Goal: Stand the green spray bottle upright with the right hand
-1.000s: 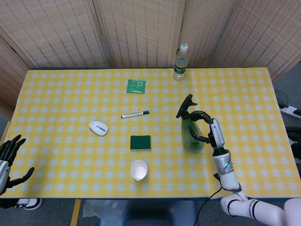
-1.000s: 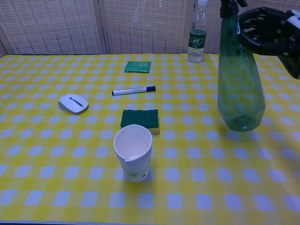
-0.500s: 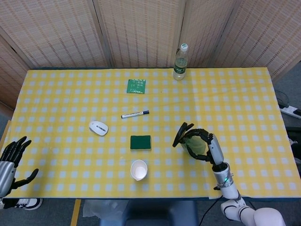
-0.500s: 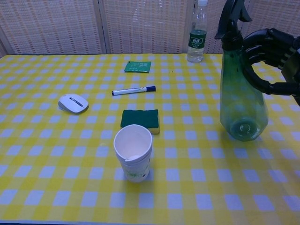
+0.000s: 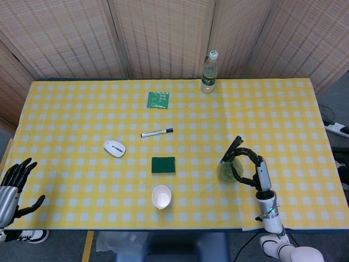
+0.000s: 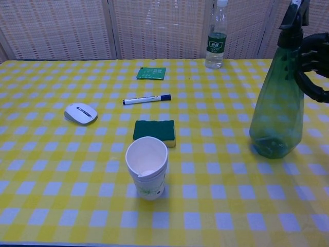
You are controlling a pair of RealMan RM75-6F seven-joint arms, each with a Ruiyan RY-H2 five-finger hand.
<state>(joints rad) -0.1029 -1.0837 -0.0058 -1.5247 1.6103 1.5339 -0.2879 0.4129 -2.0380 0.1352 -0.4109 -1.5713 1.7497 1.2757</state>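
Green spray bottle (image 6: 277, 105) is at my right, base down over the yellow check cloth and black trigger head at the top. My right robot hand (image 5: 252, 168) sits just beside it on its right: in the head view the dark fingers (image 5: 244, 153) curve around the neck and upper body, and in the chest view they show at the frame edge right against the neck, spread and hooked rather than clenched. I cannot tell from either view whether the fingers actually press the bottle or only ring it with a small gap, so I will not call it a grasp or a release. My left robot hand (image 5: 15, 185) hangs off the near left corner of the desk, fingers apart and holding nothing. Working outward from the bottle, a green sponge (image 6: 153, 131) lies to its left toward the middle of the desk, and a white paper cup (image 6: 147, 167) stands just in front of the sponge, nearer to me. A marker pen (image 6: 146, 99) lies beyond the sponge, a white mouse (image 6: 80, 112) lies further left, and a small green packet (image 6: 151, 73) lies behind the pen. A clear water bottle (image 6: 216, 36) with a green label stands at the far edge, well apart from the spray bottle.
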